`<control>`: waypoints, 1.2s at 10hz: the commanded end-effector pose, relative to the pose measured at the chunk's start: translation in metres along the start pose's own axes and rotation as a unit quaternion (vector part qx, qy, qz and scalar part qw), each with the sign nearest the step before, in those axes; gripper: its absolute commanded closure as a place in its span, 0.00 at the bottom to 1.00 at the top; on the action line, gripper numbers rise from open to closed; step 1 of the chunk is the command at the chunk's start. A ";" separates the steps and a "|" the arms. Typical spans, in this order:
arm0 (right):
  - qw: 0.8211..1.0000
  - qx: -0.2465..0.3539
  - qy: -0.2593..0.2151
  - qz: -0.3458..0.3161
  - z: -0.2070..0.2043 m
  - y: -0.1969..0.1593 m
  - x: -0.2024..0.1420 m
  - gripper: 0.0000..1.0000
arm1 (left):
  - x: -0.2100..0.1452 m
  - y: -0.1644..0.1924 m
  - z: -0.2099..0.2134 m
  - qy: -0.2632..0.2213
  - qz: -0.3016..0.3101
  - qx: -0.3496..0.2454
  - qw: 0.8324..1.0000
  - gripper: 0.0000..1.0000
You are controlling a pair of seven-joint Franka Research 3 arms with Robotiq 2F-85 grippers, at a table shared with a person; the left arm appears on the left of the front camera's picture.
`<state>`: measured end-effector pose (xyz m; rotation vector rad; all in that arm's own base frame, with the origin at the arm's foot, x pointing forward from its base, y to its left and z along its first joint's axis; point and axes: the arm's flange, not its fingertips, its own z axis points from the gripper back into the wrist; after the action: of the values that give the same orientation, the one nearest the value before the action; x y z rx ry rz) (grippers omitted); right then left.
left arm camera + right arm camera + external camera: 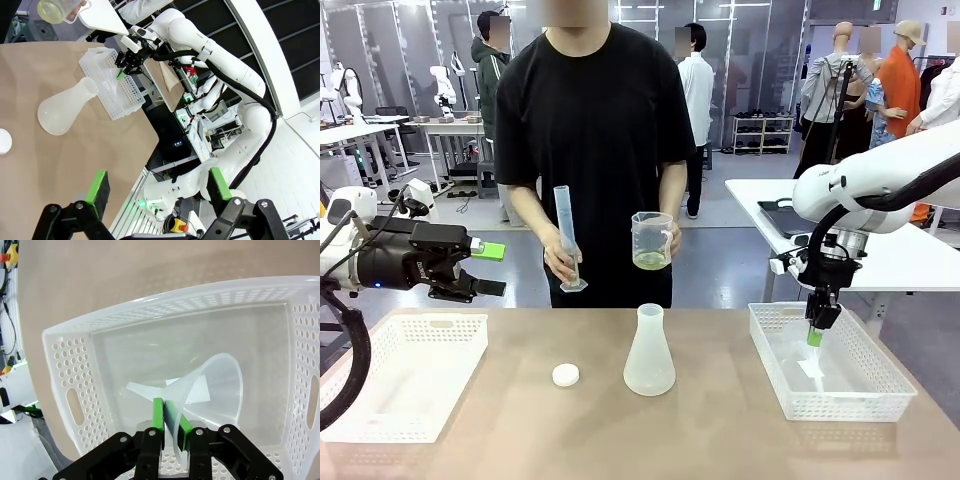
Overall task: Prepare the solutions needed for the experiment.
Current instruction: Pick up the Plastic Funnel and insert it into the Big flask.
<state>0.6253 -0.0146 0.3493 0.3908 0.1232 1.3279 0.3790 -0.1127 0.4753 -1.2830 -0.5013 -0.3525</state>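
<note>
The right fingers [158, 415] are clenched on the wall of a clear funnel [212, 385], down inside the right basket [75, 345]. The funnel is tilted, and whether it touches the basket floor cannot be told for certain. The left fingers [488, 250] are spread wide with nothing between them. They are held above the left basket [410, 370] and pointed toward the middle.

A tan surface [720, 430] is shared with a person at the far side. A frosted flask [649, 352] stands upright near the middle of it. A white cap [565, 375] lies to the flask's left, apart from it. The flask appears empty, though little can be judged through its cloudy wall.

The solution [651, 261], a thin yellow-green layer, sits in the bottom of a clear jug [652, 228]. The jug is held in one hand [675, 240] above the far edge. A tall cylinder [563, 215] is gripped in the other hand [560, 265].

Nothing stands between the flask and the right basket. White tables and several people are seen farther back in the room.
</note>
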 end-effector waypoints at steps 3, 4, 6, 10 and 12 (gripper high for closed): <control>0.996 -0.071 0.036 -0.042 0.048 0.042 0.022 1.00 | 0.002 -0.001 -0.002 -0.007 0.009 -0.010 1.000 0.00; 0.993 -0.096 0.041 -0.048 0.065 0.059 0.027 1.00 | 0.002 -0.001 -0.002 -0.007 0.009 -0.010 1.000 0.00; 0.985 -0.154 0.042 -0.061 0.101 0.097 0.041 1.00 | 0.002 -0.001 -0.002 -0.007 0.009 -0.010 1.000 0.00; 0.936 -0.335 0.049 -0.092 0.153 0.175 0.063 1.00 | 0.002 -0.001 -0.002 -0.007 0.009 -0.010 1.000 0.00; 0.911 -0.398 0.038 -0.104 0.161 0.200 0.065 1.00 | 0.002 -0.001 -0.002 -0.007 0.009 -0.010 1.000 0.00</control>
<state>0.5213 0.0484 0.5948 -0.2935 -0.2817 1.1376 0.3792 -0.1126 0.4748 -1.2824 -0.5006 -0.3516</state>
